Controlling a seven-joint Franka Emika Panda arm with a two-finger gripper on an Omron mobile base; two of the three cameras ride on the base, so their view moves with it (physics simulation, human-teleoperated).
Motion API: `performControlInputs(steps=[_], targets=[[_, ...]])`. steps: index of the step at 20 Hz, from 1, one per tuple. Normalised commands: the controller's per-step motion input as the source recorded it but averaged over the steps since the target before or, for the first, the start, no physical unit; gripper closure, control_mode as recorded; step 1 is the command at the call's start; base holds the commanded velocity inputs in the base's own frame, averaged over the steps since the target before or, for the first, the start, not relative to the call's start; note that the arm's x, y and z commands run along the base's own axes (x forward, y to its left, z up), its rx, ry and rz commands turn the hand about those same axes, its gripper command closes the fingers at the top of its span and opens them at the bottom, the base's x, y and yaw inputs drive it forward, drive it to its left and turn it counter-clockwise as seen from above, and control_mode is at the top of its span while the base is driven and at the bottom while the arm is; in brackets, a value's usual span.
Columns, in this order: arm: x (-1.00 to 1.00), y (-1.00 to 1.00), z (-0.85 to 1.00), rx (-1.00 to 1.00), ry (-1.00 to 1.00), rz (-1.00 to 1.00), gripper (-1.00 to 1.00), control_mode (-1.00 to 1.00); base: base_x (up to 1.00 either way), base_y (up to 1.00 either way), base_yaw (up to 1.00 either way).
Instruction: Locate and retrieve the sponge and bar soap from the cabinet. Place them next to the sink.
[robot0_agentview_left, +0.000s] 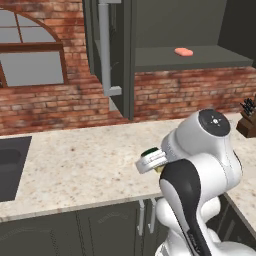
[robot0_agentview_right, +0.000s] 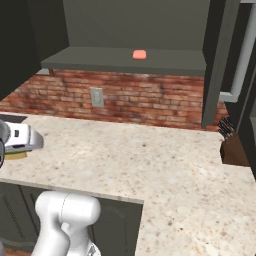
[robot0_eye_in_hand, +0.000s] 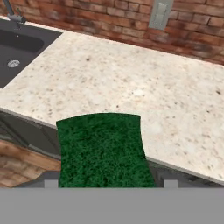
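My gripper (robot0_eye_in_hand: 109, 182) is shut on the sponge (robot0_eye_in_hand: 103, 148), whose green top faces the hand camera above the counter's front edge. In the left base view the gripper (robot0_agentview_left: 150, 161) hangs over the counter in front of the arm, to the right of the sink (robot0_agentview_left: 10, 165). The dark sink (robot0_eye_in_hand: 22, 48) lies at the upper left in the hand view, apart from the sponge. The salmon-pink bar soap (robot0_agentview_left: 184, 51) lies on the shelf of the open cabinet (robot0_agentview_left: 200, 60); from the right base it is the bar soap (robot0_agentview_right: 139, 54) on the cabinet shelf (robot0_agentview_right: 100, 60).
The cabinet door (robot0_agentview_left: 104, 45) with its long silver handle stands open toward me. A knife block (robot0_agentview_right: 232, 145) sits at the counter's right end. A wall outlet (robot0_agentview_right: 96, 96) is on the brick wall. A faucet (robot0_eye_in_hand: 13, 15) rises behind the sink.
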Motion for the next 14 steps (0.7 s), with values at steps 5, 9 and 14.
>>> performControlInputs(steps=[5, 9, 14], targets=[[0.01, 0.58, -0.29, 0.00, -0.05, 0.14, 1.00, -1.00, 0.00, 0.00, 0.00], [0.00, 0.57, -0.24, 0.00, -0.05, 0.07, 1.00, -1.00, 0.00, 0.00, 0.00], [0.08, 0.53, -0.20, 0.00, -0.03, 0.03, 1.00, -1.00, 0.00, 0.00, 0.00]])
